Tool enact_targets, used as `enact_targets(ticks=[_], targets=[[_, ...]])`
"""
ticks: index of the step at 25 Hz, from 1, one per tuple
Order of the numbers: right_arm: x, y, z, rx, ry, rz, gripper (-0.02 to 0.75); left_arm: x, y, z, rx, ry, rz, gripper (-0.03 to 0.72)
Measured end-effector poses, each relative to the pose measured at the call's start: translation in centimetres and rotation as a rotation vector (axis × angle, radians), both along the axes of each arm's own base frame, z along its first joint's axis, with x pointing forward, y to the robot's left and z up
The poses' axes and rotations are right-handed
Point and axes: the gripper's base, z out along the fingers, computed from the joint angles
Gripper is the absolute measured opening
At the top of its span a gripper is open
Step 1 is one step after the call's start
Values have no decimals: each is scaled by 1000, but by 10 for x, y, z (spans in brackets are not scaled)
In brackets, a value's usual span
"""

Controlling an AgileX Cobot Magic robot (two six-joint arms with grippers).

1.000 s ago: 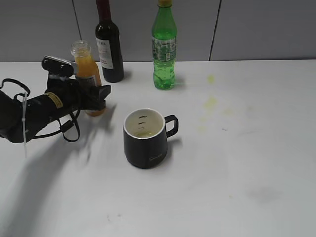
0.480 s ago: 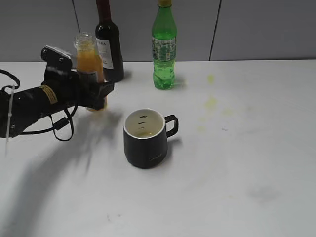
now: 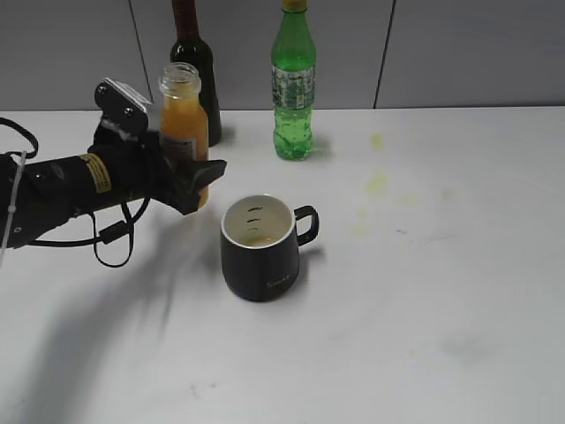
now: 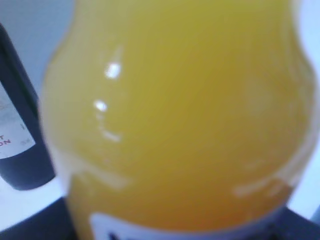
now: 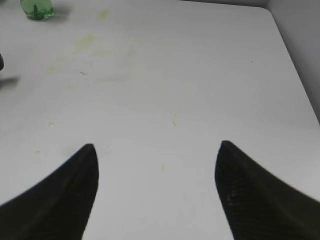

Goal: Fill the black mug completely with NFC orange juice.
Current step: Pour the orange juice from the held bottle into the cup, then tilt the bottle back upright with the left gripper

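While the black left arm reaches in level from nine o'clock, its fingers (image 3: 196, 181) clamp the small clear bottle of cloudy orange juice (image 3: 183, 119), upright and uncapped, clear of the white surface (image 3: 441, 265) at ten o'clock from the squat black mug (image 3: 260, 247). Left wrist view: juice fills the frame. Right wrist view: dark fingers (image 5: 157, 192) spread wide, empty.

In the left wrist view the small clear plastic bottle of cloudy orange juice (image 4: 175, 115) fills the frame, blurred, its neck and base cut off; its white label's lettering cannot be read. Beside this bottle, the dark glass wine bottle (image 4: 17, 135) is cropped at the left edge. From outside, the wine bottle's (image 3: 190, 44) top is cut off, and the juice bottle probably hides the left gripper's (image 3: 196, 177) far fingertip.
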Motion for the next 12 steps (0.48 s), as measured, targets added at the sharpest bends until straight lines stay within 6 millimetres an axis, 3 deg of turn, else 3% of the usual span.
enact_targets(ticks=[12], targets=[[0,0,0,0,0,0,553,-2,-4,-2,112,-64,-51,468]])
